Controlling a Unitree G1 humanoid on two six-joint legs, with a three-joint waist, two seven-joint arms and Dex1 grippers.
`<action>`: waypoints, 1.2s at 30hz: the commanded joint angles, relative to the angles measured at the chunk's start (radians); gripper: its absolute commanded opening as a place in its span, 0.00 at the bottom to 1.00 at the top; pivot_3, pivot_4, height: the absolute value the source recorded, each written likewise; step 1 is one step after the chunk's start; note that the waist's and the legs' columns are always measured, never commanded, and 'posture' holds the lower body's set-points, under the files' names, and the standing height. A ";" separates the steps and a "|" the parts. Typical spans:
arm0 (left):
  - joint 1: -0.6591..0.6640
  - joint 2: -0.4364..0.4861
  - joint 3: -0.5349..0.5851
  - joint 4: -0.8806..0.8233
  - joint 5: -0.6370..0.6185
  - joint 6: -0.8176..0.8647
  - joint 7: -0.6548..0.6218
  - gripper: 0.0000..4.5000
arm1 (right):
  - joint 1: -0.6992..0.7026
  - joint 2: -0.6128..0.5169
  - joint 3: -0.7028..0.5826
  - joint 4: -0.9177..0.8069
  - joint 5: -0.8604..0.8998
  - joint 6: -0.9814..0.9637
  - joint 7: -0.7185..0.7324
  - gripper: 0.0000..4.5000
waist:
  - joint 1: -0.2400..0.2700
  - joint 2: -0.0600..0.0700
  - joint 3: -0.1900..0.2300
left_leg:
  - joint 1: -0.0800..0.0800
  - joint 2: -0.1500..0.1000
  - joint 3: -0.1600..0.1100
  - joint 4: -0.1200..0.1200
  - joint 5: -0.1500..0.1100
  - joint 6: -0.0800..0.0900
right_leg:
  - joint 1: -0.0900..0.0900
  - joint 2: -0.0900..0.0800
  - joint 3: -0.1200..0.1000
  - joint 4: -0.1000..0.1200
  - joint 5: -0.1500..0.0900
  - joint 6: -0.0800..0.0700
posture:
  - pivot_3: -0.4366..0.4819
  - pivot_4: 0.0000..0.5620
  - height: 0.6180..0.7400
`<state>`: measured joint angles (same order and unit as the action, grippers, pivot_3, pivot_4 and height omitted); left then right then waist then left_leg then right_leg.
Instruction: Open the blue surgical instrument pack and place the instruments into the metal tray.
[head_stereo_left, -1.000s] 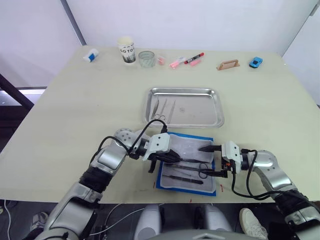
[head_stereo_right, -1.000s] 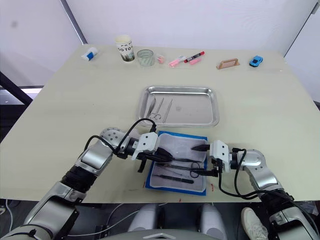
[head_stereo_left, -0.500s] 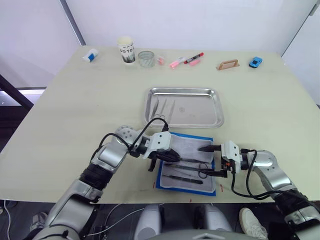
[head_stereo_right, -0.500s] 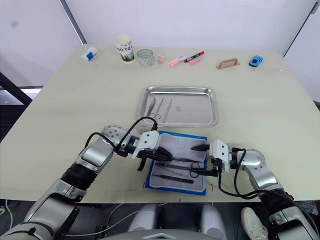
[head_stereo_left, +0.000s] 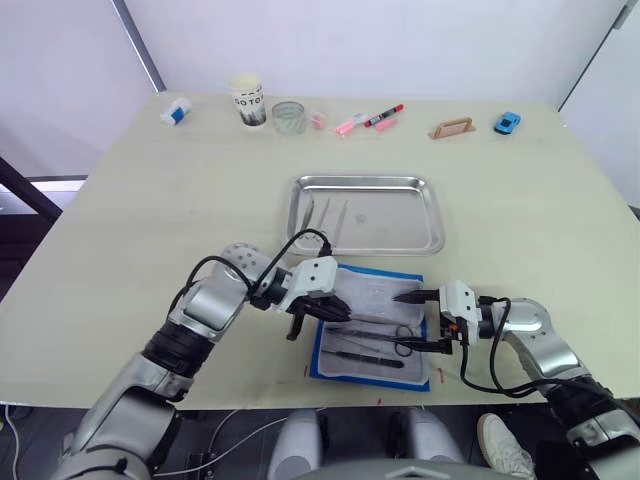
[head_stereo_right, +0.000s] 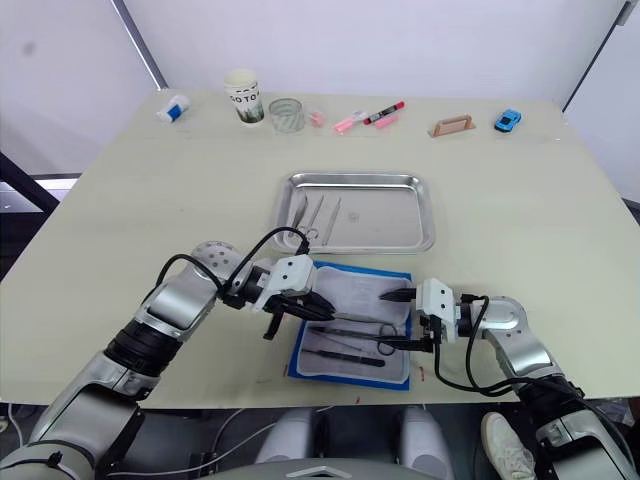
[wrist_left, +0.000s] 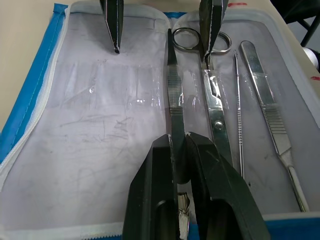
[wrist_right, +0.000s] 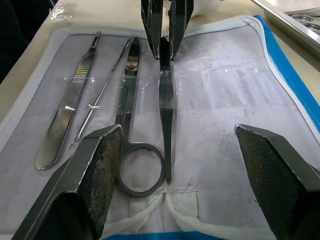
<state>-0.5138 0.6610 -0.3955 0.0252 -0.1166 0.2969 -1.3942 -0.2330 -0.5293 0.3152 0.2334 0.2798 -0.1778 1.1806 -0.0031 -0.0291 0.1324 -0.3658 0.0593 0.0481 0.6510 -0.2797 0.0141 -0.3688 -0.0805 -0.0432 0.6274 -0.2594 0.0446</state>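
While the pack (head_stereo_left: 372, 322) lies open by the tray (head_stereo_left: 368, 213), the left gripper (wrist_left: 178, 159) pinches a forceps (wrist_left: 175, 95) in it. Right gripper (wrist_right: 175, 165) gapes wide, holding nothing

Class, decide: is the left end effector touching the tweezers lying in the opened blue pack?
Touching. In the left wrist view, the left end effector has its two black fingers closed on the end of the tweezers, with no gap visible.
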 joint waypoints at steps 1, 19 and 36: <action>-0.023 0.022 0.043 -0.054 -0.030 0.011 -0.009 0.01 | 0.036 -0.010 0.055 0.113 -0.123 0.058 -0.024 0.83 | -0.002 0.000 0.000 | 0.000 0.000 0.000 0.000 0.000 0.000 | 0.000 0.000 0.000 0.000 0.000 0.000 | 0.48 0.27 1.00; 0.096 0.119 0.171 -0.072 -0.122 -0.043 -0.017 0.01 | 0.030 -0.008 0.056 0.131 -0.124 0.046 -0.015 0.83 | -0.009 0.001 0.000 | 0.000 0.000 0.000 0.000 0.000 0.000 | 0.000 0.000 0.000 0.000 0.000 0.000 | 0.48 0.27 1.00; 0.314 0.193 0.493 -0.271 -0.366 0.138 0.127 0.01 | -0.014 0.000 0.068 0.189 -0.128 0.020 0.022 0.83 | -0.008 0.004 0.003 | 0.001 0.005 0.001 0.000 0.000 0.000 | 0.000 0.000 0.001 0.000 0.000 0.000 | 0.48 0.27 1.00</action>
<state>-0.2048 0.8560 0.0457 -0.1790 -0.4367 0.3859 -1.3196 -0.2792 -0.5173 0.3316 0.2881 0.2797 -0.1873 1.2201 -0.0112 -0.0251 0.1358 -0.3652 0.0640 0.0493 0.6507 -0.2798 0.0139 -0.3690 -0.0806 -0.0426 0.6275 -0.2594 0.0445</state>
